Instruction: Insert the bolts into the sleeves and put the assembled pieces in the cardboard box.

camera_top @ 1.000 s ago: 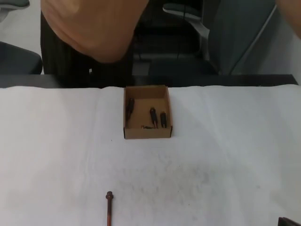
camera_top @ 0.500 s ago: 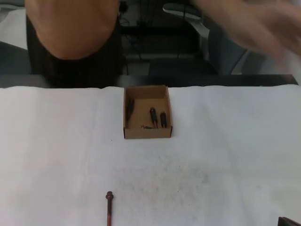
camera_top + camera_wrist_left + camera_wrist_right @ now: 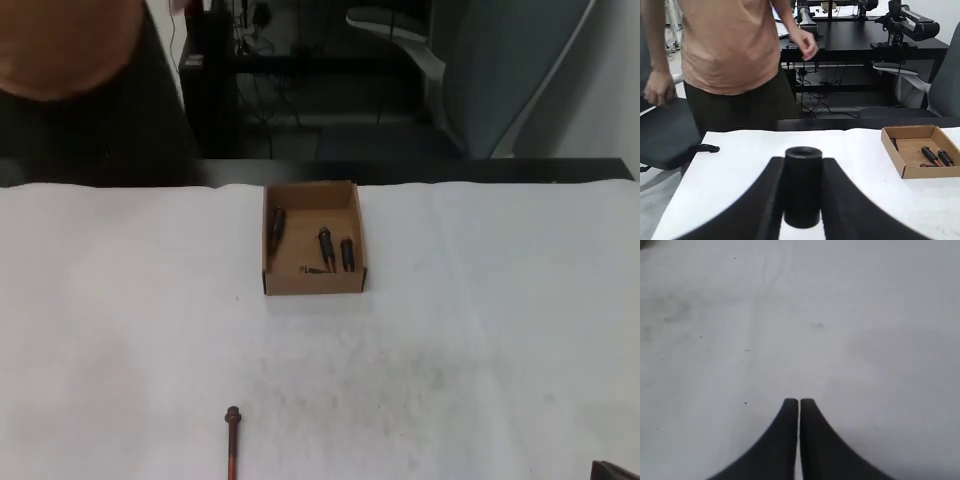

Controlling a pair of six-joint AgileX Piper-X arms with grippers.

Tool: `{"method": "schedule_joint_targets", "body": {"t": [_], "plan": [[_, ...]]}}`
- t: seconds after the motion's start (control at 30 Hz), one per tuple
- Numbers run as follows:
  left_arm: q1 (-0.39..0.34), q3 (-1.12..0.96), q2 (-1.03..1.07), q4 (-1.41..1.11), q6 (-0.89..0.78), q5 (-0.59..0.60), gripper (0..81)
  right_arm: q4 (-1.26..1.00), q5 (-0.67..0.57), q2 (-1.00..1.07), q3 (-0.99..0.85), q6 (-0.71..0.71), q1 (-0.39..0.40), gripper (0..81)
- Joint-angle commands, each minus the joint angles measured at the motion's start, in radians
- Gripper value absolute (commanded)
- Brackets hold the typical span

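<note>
My left gripper [image 3: 802, 187] is shut on a black sleeve [image 3: 802, 185] that stands upright between its fingers, its hollow end up. The open cardboard box [image 3: 312, 283] sits at the middle back of the white bench and holds several dark assembled pieces [image 3: 346, 252]; the box [image 3: 927, 171] appears off to the side in the left wrist view. A copper-coloured bolt [image 3: 232, 438] lies alone near the front edge of the bench, head pointing away. My right gripper [image 3: 799, 407] hangs over bare white cloth with its fingers pressed together and nothing between them.
A person in an orange shirt [image 3: 730, 45] stands behind the bench's far left edge. Office chairs [image 3: 500, 70] and a black desk stand beyond the bench. A dark object [image 3: 615, 470] shows at the front right corner.
The person behind the bench has moved off to the left, and the hand that swept across the upper right is gone. Box and bolt have not moved.
</note>
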Motion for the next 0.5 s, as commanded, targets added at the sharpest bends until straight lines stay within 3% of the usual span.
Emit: {"method": "schedule_joint_targets", "body": {"t": [0.0,0.2,0.33,0.47], "plan": [[0.002,-0.004,0.011,-0.013,0.000,-0.004,1.8,-0.006,0.001,0.002,-0.015,-0.008,-0.003,1.8],[0.002,-0.004,0.011,-0.012,0.000,0.005,1.8,-0.006,0.001,0.002,-0.015,-0.008,-0.003,1.8],[0.002,-0.004,0.011,-0.012,0.008,0.094,1.8,-0.006,0.001,0.002,-0.015,-0.008,-0.003,1.8],[0.002,-0.004,0.011,-0.012,0.040,0.107,1.8,-0.023,0.001,0.002,-0.015,0.023,-0.003,1.8]]}}
